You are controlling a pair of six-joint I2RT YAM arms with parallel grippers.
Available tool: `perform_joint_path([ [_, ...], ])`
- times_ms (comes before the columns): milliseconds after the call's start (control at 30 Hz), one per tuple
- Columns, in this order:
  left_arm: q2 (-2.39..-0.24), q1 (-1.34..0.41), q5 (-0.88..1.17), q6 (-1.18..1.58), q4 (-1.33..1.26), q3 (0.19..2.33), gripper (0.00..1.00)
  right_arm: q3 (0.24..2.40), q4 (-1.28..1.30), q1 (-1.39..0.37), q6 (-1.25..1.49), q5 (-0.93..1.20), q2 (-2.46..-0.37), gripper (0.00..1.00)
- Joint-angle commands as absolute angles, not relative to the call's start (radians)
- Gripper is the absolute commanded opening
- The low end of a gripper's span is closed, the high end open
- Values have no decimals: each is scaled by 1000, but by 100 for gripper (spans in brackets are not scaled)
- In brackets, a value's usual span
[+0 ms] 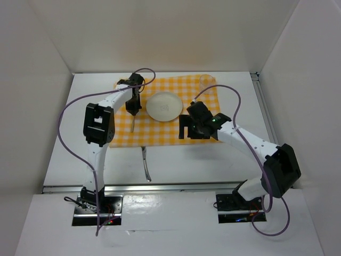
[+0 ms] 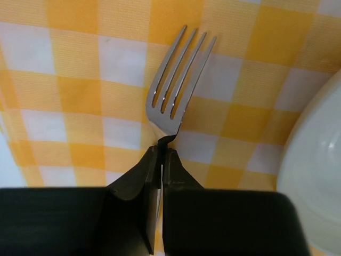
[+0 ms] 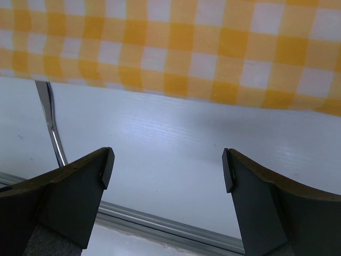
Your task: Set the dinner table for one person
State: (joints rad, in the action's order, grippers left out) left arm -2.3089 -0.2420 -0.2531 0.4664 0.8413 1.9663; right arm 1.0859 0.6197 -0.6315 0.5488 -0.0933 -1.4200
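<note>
The dinner table [image 1: 213, 160] is a plain white surface with a yellow-and-white checked cloth [image 1: 176, 133] spread at its middle back. A white plate [image 1: 163, 105] sits on the cloth. My left gripper [image 1: 132, 112] is just left of the plate and shut on the neck of a silver fork [image 2: 178, 80]. The fork's tines point away over the cloth, and the plate's rim [image 2: 314, 176] shows at the right of the left wrist view. My right gripper [image 1: 186, 128] is open and holds nothing [image 3: 168, 168], over the cloth's near edge and the bare table [image 3: 176, 133].
A slim metal utensil [image 1: 145, 165] lies on the bare table in front of the cloth, at the left of the right wrist view [image 3: 51, 125]. A pale translucent cup [image 1: 206, 80] stands at the cloth's far right corner. A metal rail [image 3: 176, 226] runs along the table's near edge.
</note>
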Motion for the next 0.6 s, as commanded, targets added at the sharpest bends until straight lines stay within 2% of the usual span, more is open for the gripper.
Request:
perform_joint_path([
  [0,-2336,-244,-227,449,831,1983,16,1121,627,-683,561,-112,-1460,96],
  [67,-2336,-233,-207,459,845,1983,28,1147,641,-733,572,-139,-1474,96],
  [167,-2275,-233,-181,459,824,1948,56,1186,666,-831,607,-179,-1508,96],
  [333,-2172,-233,-196,450,880,1968,57,1258,666,-1009,658,-207,-1630,94],
  [400,-2096,-233,-205,437,914,1977,64,1308,666,-1084,679,-245,-1683,92],
  [433,-2064,-224,-206,437,934,1977,64,1325,666,-1101,680,-245,-1734,87],
  [567,-1861,-170,-175,426,962,1968,64,1411,609,-1158,654,-258,-1857,80],
])
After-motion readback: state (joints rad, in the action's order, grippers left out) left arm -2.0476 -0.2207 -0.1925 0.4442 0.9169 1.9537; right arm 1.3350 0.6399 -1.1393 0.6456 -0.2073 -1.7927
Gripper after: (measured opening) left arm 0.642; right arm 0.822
